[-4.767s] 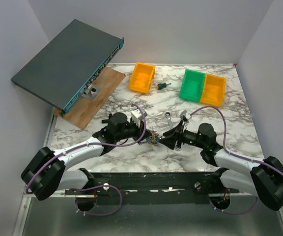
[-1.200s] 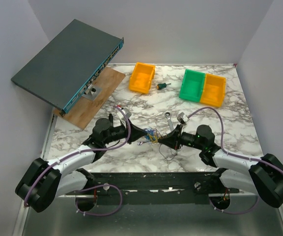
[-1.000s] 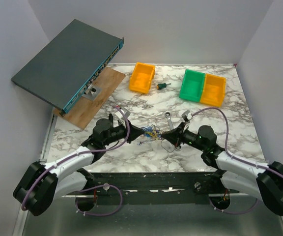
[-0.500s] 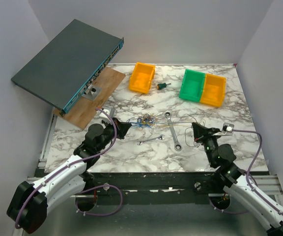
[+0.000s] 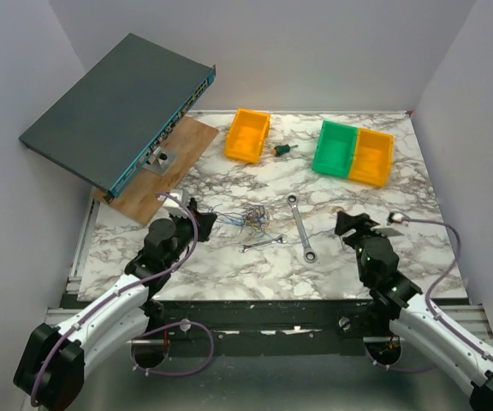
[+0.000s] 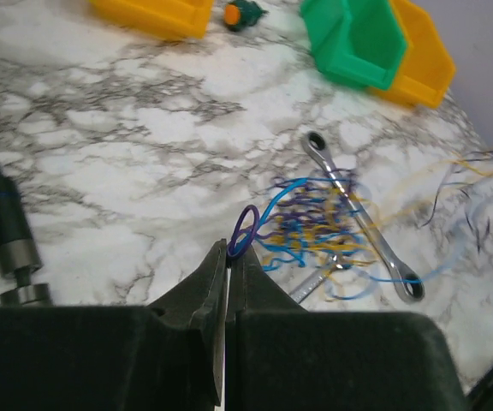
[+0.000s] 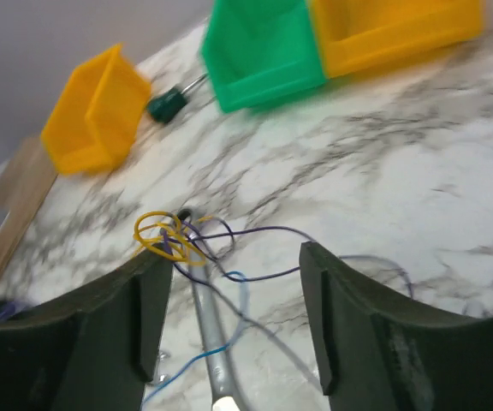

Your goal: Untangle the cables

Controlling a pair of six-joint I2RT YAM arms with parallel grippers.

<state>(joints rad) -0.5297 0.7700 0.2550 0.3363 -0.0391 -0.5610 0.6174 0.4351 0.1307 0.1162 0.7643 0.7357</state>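
Top cam: fixed high behind the arm bases, looking down and forward over the whole table (image 5: 229, 265). Left wrist cam: low and close, faces far-right past the left gripper (image 6: 228, 255). Right wrist cam: low, tilted, blurry, faces far-left through the right gripper (image 7: 234, 282). All three share the cables (image 5: 251, 216), long wrench (image 5: 300, 227) and green bin (image 5: 335, 147).
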